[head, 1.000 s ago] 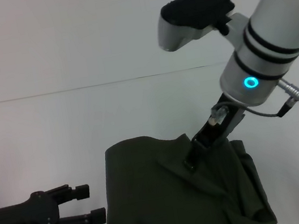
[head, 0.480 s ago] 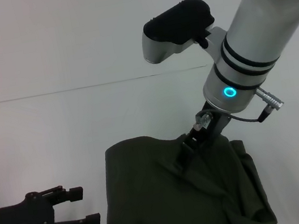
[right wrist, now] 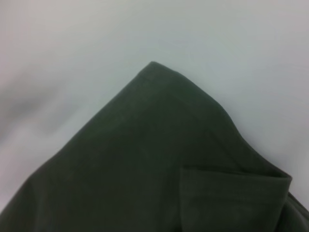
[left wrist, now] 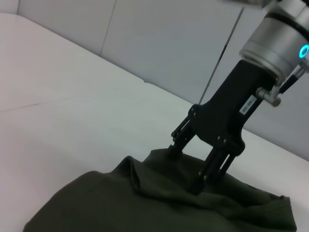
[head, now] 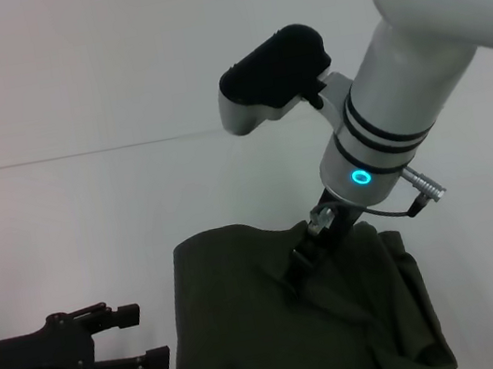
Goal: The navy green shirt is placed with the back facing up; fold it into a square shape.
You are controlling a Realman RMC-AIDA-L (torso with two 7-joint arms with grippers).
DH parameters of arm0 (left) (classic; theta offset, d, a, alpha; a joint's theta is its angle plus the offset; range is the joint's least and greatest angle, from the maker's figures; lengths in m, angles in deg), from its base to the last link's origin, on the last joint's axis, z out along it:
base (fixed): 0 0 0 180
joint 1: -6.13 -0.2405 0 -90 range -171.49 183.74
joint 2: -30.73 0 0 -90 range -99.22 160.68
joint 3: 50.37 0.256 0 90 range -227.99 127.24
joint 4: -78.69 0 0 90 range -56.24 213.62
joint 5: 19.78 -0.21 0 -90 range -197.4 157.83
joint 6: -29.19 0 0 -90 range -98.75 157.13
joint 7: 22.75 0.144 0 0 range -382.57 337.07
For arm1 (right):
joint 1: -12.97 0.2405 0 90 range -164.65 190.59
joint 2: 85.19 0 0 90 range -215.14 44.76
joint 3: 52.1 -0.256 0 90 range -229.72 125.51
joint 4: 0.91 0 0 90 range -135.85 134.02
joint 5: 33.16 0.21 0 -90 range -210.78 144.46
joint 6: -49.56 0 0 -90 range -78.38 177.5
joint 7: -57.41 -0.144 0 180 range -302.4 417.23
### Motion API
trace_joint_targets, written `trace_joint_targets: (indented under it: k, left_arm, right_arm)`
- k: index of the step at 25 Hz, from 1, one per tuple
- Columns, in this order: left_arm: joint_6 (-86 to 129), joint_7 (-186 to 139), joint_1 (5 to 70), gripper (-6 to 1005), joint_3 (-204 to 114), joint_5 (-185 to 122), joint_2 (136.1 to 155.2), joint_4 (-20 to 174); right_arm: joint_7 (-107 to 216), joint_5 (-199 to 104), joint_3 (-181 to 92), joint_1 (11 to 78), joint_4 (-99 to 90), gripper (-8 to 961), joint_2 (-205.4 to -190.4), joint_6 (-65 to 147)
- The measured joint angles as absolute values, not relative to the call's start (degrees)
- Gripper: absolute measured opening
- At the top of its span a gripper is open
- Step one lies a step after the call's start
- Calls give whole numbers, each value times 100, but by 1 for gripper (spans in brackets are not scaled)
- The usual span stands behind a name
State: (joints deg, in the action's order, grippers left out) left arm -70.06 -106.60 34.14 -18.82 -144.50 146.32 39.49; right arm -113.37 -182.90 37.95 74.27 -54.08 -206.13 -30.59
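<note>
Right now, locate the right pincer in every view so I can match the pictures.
Head view: the right pincer sits mid-frame, tips above the navy green shirt, below the glowing blue ring.
Left wrist view: the same pincer stands right of centre, fingers apart, hovering over the shirt's fold.
Right wrist view: not in it; only shirt and table show.
Shared landmark: the shirt's corner.

shirt (head: 253,335) on table (head: 55,226), left gripper (head: 153,335) beside
</note>
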Motion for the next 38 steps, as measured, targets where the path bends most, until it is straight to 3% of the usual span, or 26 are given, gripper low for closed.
trace_joint_targets:
  k: [29,38]
  left_arm:
    - [-6952,-10659,3400,902,-1882,-14450,14701,3949]
    - [-6975,-10659,3399,903,-1882,-14450,14703,3950]
  right_arm:
    - [-11293,-17957,4823,7380,-5022,791,-20630,-2273]
    - [-11293,-17958,4827,7356,-5021,430,-20624,-2259]
